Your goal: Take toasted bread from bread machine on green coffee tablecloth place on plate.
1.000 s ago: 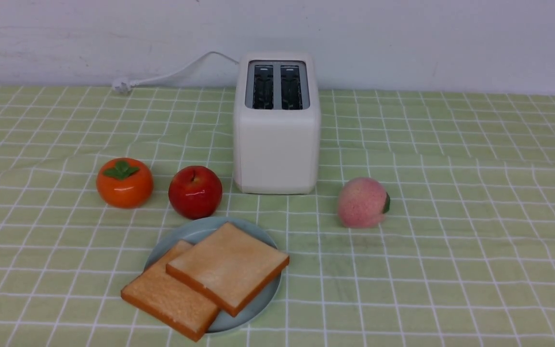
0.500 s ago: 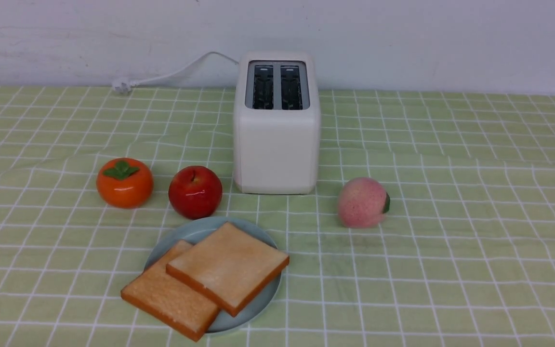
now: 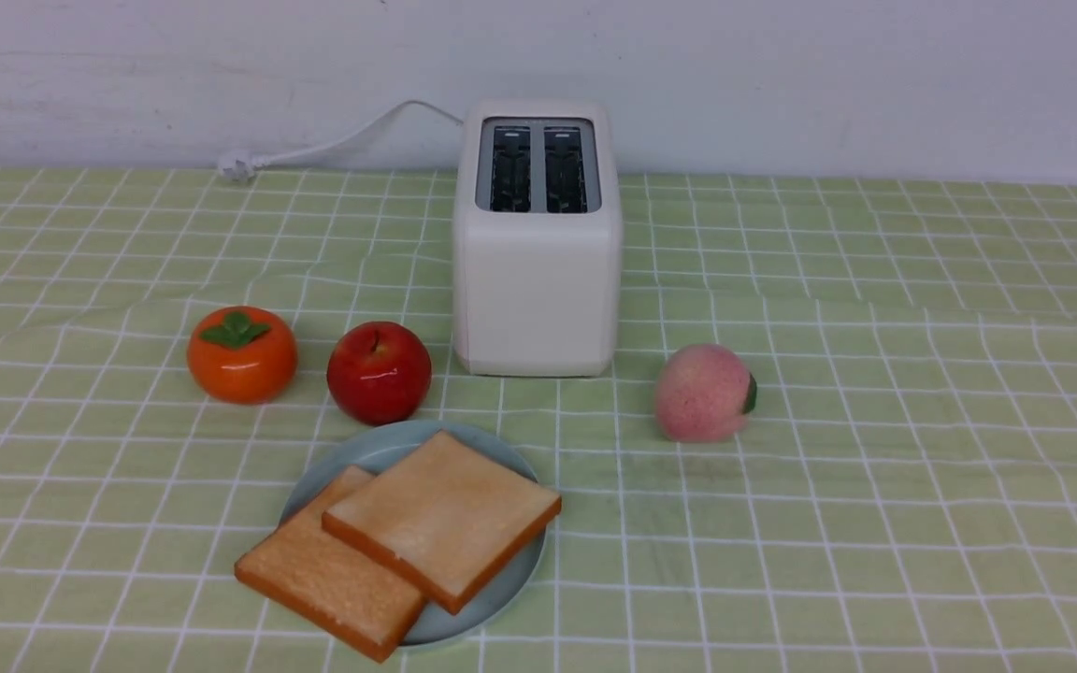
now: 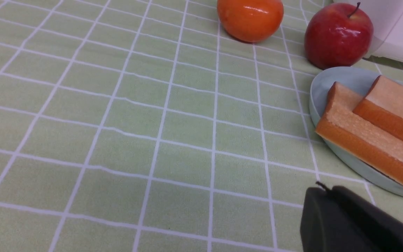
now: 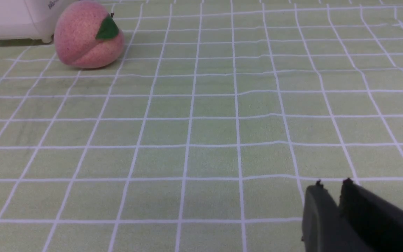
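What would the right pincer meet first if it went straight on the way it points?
Probably nothing soon: ahead of the right pincer lies only bare green coffee tablecloth. The peach and bread machine sit well off to one side, though depth is unclear.

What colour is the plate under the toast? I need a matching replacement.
Pale blue-grey plate, plain and unpatterned; the front view shows it best.
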Controlling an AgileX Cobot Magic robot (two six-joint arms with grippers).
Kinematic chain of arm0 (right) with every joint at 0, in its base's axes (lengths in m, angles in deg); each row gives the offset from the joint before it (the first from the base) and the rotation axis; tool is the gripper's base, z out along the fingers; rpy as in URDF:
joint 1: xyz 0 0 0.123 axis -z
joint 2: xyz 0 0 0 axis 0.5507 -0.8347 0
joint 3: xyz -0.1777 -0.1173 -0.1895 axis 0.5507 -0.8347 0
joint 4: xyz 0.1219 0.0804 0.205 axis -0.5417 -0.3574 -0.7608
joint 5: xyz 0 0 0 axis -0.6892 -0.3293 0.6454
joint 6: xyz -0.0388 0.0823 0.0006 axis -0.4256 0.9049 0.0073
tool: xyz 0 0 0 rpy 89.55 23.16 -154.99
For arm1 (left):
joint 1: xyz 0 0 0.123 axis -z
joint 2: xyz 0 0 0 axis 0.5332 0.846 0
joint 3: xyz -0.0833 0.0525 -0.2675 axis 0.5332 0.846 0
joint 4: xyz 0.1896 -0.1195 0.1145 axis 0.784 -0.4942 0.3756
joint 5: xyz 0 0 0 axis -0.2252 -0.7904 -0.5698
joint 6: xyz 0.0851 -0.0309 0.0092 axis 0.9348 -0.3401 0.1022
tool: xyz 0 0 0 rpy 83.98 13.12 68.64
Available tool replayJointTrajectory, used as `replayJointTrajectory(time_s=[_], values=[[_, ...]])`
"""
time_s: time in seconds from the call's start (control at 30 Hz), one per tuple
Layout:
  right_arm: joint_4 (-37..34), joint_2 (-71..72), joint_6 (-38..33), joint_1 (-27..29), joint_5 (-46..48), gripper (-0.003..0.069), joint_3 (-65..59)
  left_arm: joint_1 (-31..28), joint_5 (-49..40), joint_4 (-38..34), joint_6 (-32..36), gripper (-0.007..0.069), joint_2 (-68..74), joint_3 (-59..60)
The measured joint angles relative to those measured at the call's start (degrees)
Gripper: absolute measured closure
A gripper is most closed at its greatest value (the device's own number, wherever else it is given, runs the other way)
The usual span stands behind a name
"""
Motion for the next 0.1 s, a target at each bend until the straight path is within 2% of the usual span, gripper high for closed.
replayJointTrajectory(time_s=[0.1], values=[[0.00,0.00,0.00,0.00,0.00,0.0562,0.00,0.00,0.00,0.00,0.00,0.0627,0.00,0.00]])
